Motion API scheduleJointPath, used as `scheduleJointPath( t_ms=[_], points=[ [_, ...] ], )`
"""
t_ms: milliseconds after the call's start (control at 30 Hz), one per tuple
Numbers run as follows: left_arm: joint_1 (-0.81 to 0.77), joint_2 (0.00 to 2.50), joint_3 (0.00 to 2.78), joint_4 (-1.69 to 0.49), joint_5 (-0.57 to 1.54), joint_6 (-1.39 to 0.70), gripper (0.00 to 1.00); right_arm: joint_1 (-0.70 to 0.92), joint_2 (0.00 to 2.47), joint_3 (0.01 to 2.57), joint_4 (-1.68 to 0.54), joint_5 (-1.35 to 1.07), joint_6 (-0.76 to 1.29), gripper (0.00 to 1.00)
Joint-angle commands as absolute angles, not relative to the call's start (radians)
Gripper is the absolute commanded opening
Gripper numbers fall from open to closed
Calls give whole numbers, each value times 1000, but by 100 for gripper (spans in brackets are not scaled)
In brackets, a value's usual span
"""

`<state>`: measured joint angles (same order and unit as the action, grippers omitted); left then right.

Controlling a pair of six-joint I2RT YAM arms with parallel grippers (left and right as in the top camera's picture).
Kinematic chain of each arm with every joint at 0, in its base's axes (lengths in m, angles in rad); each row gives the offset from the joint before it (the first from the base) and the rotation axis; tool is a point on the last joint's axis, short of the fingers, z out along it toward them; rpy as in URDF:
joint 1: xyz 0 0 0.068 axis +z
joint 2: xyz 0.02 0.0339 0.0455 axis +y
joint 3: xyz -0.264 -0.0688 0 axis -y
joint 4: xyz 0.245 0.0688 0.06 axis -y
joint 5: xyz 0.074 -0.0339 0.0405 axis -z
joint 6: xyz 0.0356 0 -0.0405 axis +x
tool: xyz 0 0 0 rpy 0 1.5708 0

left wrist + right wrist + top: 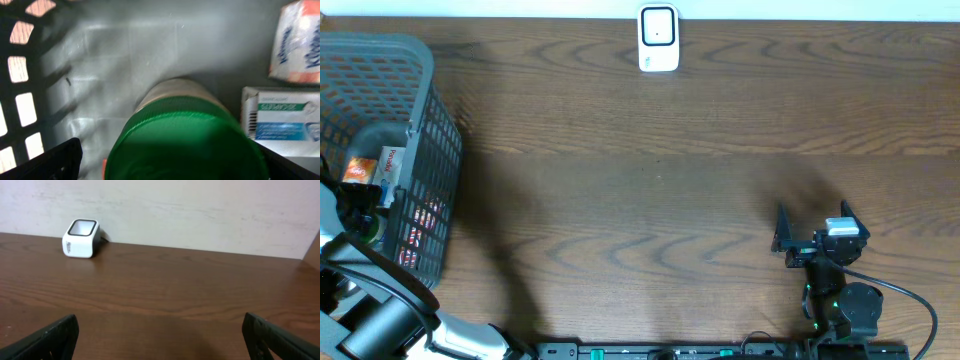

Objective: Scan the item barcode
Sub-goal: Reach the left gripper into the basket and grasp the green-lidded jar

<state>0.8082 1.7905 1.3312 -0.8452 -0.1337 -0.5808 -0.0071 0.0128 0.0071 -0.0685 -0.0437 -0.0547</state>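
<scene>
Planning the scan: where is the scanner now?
Overhead, the scanner stands midway along the table's far edge; the right wrist view shows it upper left.

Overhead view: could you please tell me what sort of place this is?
Probably a mock checkout bench: a white barcode scanner stands on the wooden table, and a grey basket holds packaged goods.

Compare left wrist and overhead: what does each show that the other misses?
Left wrist only: the barcode on a white box beside the green-lidded jar. Overhead only: the scanner at the table's far edge and the right gripper, fingers open, above the table. Both: the grey basket's mesh wall, and the jar, partly hidden in overhead.
</scene>
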Motion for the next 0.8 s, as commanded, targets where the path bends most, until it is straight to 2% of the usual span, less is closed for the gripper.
scheduleJointPath(
  t_ms=[0,567,767],
  points=[
    [812,1797,1327,-827,-143,-596,98,2,8,6,-72,-35,-39,99],
    [812,1893,1325,-778,-143,-596,99,2,8,6,-72,-35,-39,99],
    [812,1893,1326,-780,-143,-596,82,2,8,6,-72,-35,-39,99]
  ],
)
